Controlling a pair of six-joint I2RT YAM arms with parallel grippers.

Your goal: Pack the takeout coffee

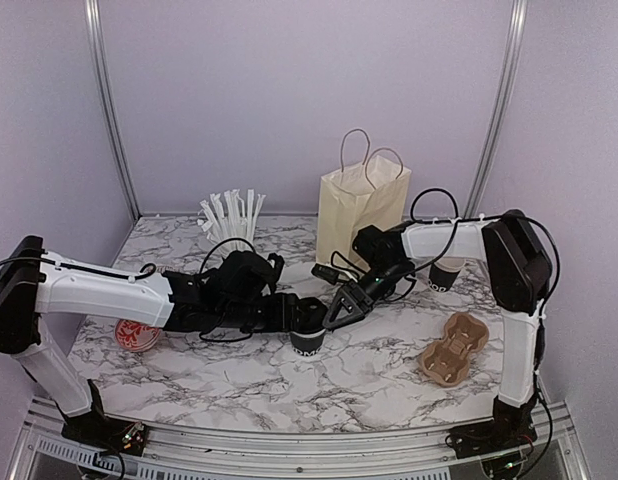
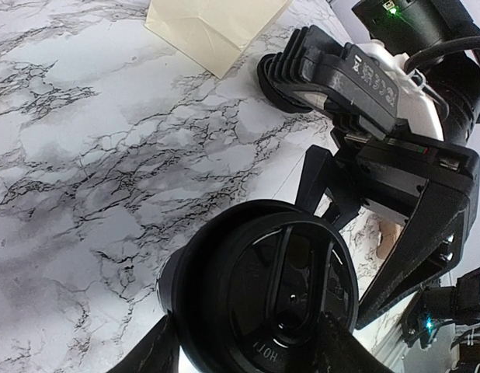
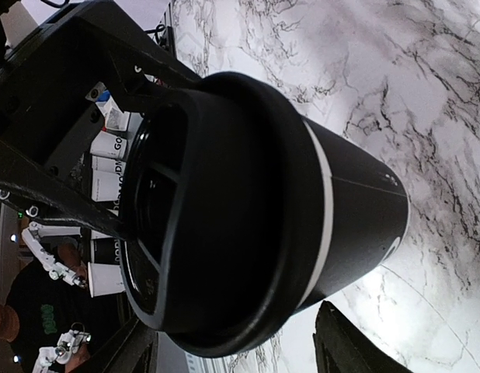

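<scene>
Standing upright by the back edge of the worktop (image 1: 239, 375), a cream paper bag (image 1: 361, 215) has its handles raised and its mouth open; its inside is hidden. A bundle of white wrapped straws (image 1: 231, 213) sticks up near the back left corner. A moulded pulp carrier (image 1: 452, 348) lies toward the near right corner, and a second black cup (image 1: 444, 273) stands by the right edge behind the right forearm.

The takeout coffee (image 1: 309, 342) is upright at the middle of the worktop. It has a black body with white lettering, a thin white band (image 3: 324, 194) under the rim and a round black lid (image 2: 290, 295).

The left arm lies low, reaching from the left edge; the left gripper (image 1: 301, 318) has its fingers on either side of the cup. The right arm bends high at the right edge and slants down to the same cup, with the right gripper (image 1: 334, 315) straddling it from the other side. Whether either one presses on the cup I cannot tell.
</scene>
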